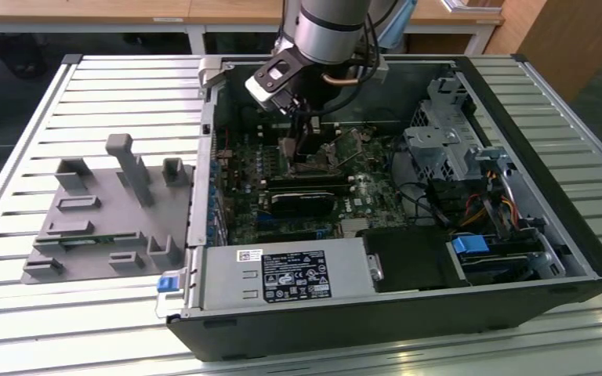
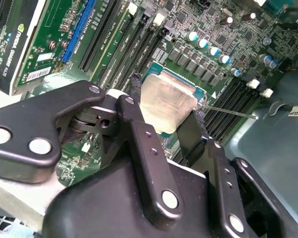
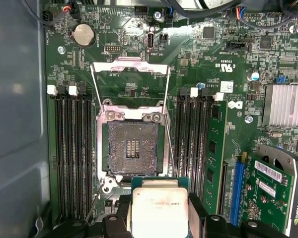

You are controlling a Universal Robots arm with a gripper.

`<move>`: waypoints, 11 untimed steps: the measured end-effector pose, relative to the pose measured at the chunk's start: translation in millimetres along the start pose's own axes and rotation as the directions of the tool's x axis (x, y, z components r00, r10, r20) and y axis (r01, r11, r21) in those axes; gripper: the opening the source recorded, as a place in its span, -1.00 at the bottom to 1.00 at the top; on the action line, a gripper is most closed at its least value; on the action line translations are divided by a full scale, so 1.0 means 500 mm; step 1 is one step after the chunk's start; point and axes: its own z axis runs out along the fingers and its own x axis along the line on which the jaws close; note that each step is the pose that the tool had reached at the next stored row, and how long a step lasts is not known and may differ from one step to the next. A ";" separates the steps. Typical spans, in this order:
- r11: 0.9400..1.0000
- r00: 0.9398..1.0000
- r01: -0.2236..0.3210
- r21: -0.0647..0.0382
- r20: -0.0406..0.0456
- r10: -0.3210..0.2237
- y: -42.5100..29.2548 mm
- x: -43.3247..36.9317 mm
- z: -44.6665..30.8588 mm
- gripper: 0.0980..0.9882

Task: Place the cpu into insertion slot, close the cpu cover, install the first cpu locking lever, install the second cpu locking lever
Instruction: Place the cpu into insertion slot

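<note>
Slatted bench (image 1: 103,86) carries the open case (image 1: 385,333), where jaws clamped edgewise on the cpu (image 3: 159,210) hold it level near the insertion slot (image 3: 133,148), cpu cover (image 3: 130,64) raised.

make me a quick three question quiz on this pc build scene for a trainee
1. True or false: the small flat square silvery-beige metal cpu already sits in the square dark-centred, silver-rimmed insertion slot.
2. The thin silvery square metal cpu cover is: A shut flat, B swung open, C bent in half.
3. What does the black end effector grip?
Key: 1 false; 2 B; 3 the cpu.
</note>
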 end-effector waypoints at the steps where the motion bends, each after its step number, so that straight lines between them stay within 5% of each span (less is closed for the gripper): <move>1: 1.000 1.000 0.000 0.000 0.000 0.000 0.000 0.000 0.001 -0.01; 11: 1.000 1.000 -0.001 -0.004 0.006 0.001 0.000 0.000 0.003 -0.01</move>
